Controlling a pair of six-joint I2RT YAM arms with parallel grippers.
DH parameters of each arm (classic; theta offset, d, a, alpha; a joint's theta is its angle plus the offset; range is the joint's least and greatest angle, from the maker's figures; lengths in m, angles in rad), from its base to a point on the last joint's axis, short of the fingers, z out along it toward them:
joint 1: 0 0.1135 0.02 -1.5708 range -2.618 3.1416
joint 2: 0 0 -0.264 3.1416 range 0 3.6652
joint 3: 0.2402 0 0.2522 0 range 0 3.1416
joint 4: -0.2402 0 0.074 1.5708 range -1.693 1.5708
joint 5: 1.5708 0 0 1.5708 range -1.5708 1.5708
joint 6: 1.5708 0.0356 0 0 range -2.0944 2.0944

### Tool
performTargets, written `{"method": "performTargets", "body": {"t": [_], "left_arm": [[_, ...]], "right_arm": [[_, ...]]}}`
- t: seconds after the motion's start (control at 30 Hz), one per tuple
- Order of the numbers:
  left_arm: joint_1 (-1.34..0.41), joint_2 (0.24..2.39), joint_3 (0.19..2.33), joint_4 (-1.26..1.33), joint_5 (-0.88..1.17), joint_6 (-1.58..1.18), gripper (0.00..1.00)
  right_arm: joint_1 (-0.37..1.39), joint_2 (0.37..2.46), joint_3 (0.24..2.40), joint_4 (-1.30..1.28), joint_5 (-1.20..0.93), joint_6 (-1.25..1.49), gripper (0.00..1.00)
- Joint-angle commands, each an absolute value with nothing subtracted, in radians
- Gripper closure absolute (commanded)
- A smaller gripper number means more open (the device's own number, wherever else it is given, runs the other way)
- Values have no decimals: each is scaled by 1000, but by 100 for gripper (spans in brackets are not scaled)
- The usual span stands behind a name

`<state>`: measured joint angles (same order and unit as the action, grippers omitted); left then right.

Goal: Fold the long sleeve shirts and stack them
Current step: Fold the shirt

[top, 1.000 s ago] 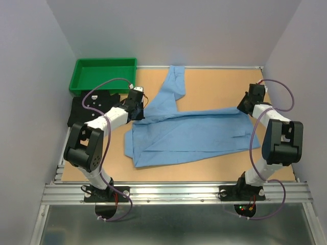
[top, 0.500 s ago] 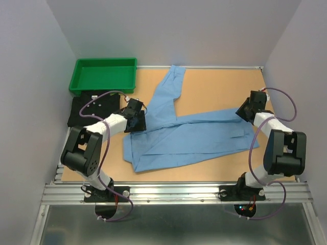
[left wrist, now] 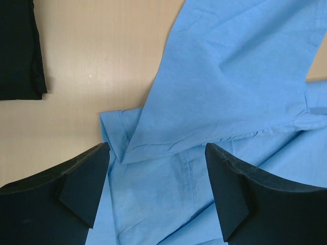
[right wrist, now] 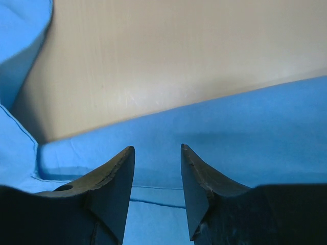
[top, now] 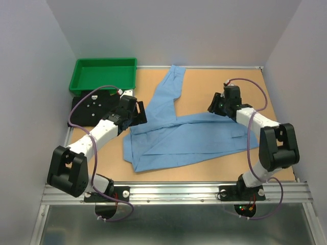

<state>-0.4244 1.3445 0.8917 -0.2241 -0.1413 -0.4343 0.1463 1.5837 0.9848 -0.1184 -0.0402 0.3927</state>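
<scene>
The light blue long sleeve shirt lies partly folded across the middle of the table, with one sleeve running to the far edge. The black shirt lies folded at the left, partly under my left arm. My left gripper hangs open over the blue shirt's left edge; nothing is between its fingers, and the black shirt's edge shows at upper left. My right gripper is open above the blue shirt's upper fold and holds nothing.
A green plastic tray stands at the far left corner, just behind the black shirt. Bare wooden table shows between the raised sleeve and my right arm. Grey walls close in on both sides.
Both grippers have opened and let go of the blue shirt, which now lies flat. My right gripper has moved left from the shirt's right end; my left one has shifted slightly.
</scene>
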Motion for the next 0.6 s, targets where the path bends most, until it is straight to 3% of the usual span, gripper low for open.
{"method": "performTargets", "body": {"t": [0.0,0.13,0.57], "left_arm": [[-428,1335,876,-195,-166,-448,11],[-428,1310,845,-187,-163,-454,2],[-426,1348,884,-143,-132,-420,1]], "right_arm": [[186,1660,1028,-107,-67,376,53],[215,1671,950,-106,-63,387,53],[218,1543,736,-110,-9,420,52]]}}
